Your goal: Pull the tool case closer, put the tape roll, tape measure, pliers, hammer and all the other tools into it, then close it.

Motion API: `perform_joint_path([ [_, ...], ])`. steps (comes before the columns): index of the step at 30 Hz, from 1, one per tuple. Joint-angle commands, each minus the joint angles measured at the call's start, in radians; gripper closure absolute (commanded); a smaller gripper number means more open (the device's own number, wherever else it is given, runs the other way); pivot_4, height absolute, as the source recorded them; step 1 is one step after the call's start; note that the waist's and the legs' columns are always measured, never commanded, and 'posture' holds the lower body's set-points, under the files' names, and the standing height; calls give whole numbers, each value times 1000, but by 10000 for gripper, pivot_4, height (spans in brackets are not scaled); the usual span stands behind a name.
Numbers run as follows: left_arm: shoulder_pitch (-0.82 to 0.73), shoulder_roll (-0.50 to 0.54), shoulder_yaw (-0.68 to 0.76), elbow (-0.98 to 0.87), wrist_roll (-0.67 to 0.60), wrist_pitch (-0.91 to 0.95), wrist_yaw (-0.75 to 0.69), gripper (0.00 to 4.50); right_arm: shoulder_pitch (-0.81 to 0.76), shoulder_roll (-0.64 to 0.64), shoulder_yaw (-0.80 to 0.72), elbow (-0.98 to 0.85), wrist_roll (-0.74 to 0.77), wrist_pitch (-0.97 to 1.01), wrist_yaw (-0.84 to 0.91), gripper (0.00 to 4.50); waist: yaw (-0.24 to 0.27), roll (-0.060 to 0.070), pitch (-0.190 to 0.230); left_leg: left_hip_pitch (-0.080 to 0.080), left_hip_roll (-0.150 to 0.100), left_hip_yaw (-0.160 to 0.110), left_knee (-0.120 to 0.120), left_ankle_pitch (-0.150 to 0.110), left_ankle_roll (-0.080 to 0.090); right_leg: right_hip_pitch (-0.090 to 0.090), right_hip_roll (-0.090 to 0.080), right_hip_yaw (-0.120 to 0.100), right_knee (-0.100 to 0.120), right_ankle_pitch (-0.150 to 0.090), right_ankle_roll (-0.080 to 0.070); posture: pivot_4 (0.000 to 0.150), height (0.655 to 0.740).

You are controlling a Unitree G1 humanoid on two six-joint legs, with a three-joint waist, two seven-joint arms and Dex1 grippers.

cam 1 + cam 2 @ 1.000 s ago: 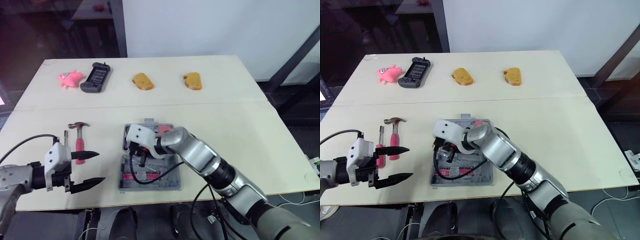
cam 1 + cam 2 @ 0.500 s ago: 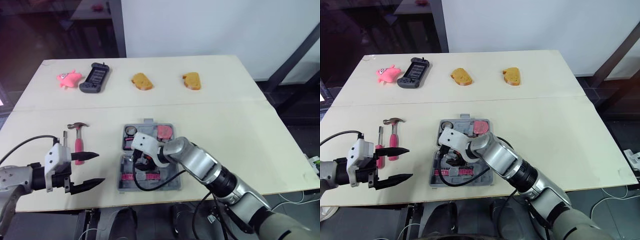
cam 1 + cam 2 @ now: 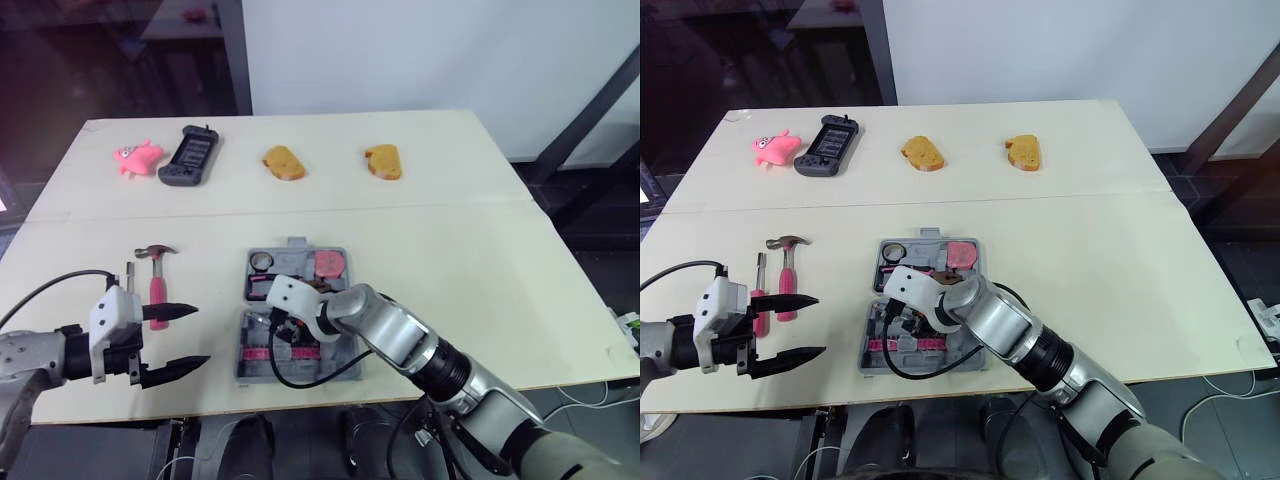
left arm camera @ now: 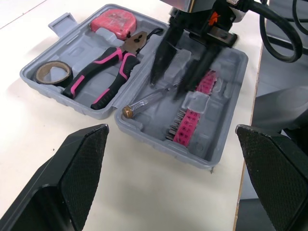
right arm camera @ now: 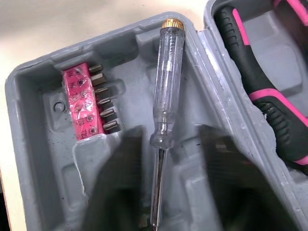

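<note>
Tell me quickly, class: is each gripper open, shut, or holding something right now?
Left gripper: open, holding nothing.
Right gripper: open, astride the clear screwdriver lying in the tool case, not gripping it.

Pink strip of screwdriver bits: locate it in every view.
Eye views: pink strip of screwdriver bits, in the robot-side half of the open grey plastic tool case.
Left wrist view: strip, beside a clear-handled screwdriver.
Right wrist view: strip, beside that screwdriver.
Shared landmark: the case.
</note>
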Motion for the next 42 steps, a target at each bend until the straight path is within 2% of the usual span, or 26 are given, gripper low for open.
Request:
perform_joint_path([
  [1, 0, 10, 22, -30, -12, 2, -2, 0, -18, 13, -9, -35, 4, -8, -1, 44134, 0, 0, 0, 0, 0, 0, 0, 0, 0, 0, 0, 0, 0, 0, 0, 1500, 7400],
  [8, -1, 9, 22, -31, -12, 5, -3, 0, -53, -10, -18, -77, 9, -10, 22, 44134, 0, 0, 0, 0, 0, 0, 0, 0, 0, 0, 0, 0, 0, 0, 0, 1500, 7400],
  [12, -6, 10, 19, -25, -9, 2, -4, 0, -140, -77, -19, -117, 15, -50, 104, 44134, 1, 0, 0, 0, 0, 0, 0, 0, 0, 0, 0, 0, 0, 0, 0, 1500, 7400],
  [17, -14, 9, 11, -15, -2, -3, -5, 0, -289, -227, 102, -113, -35, -96, 266, 44134, 1, 1, 1, 0, 0, 0, 0, 0, 0, 0, 0, 0, 0, 0, 0, 1500, 7400],
  [21, -14, 5, 6, -12, 4, -9, -3, 0, -403, -257, 212, -62, -68, -90, 368, 44134, -2, 2, 1, 0, 0, 0, 0, 0, 0, -1, 0, 0, 0, -1, -2, 1500, 7400],
  [32, 1, -7, 9, -26, 4, -11, 8, 0, -473, -87, 283, 43, -80, 53, 372, 44134, 0, 1, 1, 0, 0, 0, 0, 0, 0, -1, 0, 0, 1, -1, -1, 1500, 7400],
  [42, 2, -15, 3, -27, 5, -13, 10, 0, -494, -24, 283, 142, -97, 83, 325, 44134, 0, 1, 1, 0, 0, 0, 0, 0, 0, -1, 0, 0, 1, -1, -1, 1500, 7400],
])
